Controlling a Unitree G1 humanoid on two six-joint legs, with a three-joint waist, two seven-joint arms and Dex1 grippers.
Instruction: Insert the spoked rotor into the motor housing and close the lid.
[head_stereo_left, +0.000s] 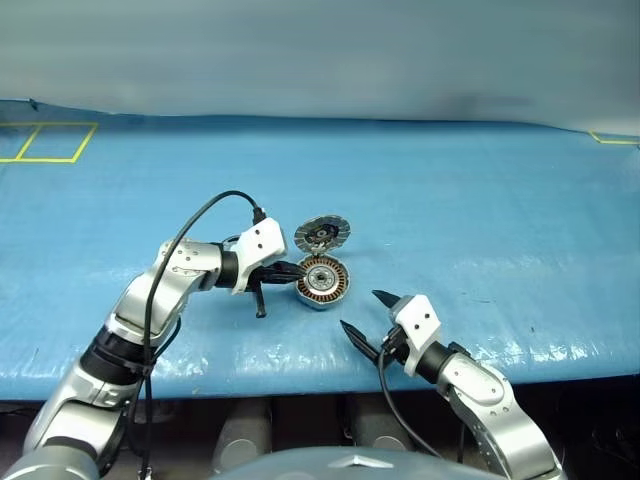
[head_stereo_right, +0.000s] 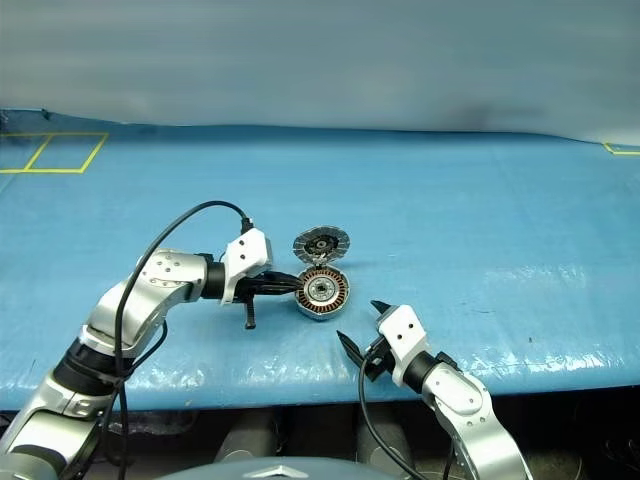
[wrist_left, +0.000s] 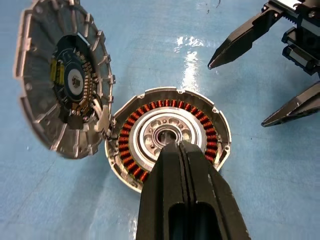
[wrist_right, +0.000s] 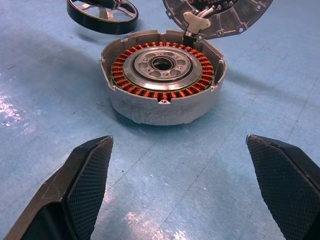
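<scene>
Yellow tape lines (head_stereo_left: 50, 142) mark the upper left of the head view, on the blue table cover (head_stereo_left: 480, 220). Left of centre, the left arm reaches toward the right with a black cable (head_stereo_left: 190, 225) looping over it. The left gripper (head_stereo_left: 290, 268) points at the motor housing (head_stereo_left: 322, 280), its jaws clenched on nothing. The left wrist view adds that the closed fingertips (wrist_left: 172, 147) are over the silver centre of the housing, though I cannot say if they touch it.

At the centre, the housing sits on the cover with its copper windings exposed. The lid (head_stereo_left: 322, 235) stands open just behind it, joined at the edge.

The right wrist view gives the spoked rotor (wrist_right: 102, 26) near the housing but apart from it. Whether it lies on the cover or hangs above is unclear.

Lower right of centre, the right gripper (head_stereo_left: 359, 308) aims at the housing from nearby, jaws spread wide and empty.
</scene>
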